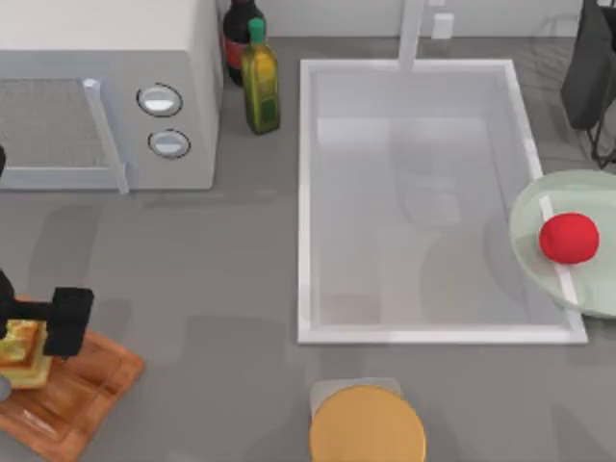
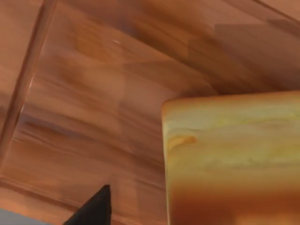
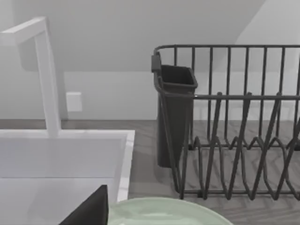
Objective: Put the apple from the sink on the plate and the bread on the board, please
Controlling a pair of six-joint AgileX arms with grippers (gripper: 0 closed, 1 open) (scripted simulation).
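The left gripper (image 1: 37,332) sits directly over the bread (image 1: 25,351), which lies on the board (image 1: 82,385) at the counter's left; finger state cannot be determined.

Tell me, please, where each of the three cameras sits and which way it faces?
Top view: above the table, looking down on the sink, the apple on the plate, and the left gripper at the bread on the board.
Left wrist view: close over the board, beside the bread; a dark fingertip shows.
Right wrist view: low by the plate, facing the rack and the sink; a fingertip shows.
Shared: top and left wrist both show bread and board.
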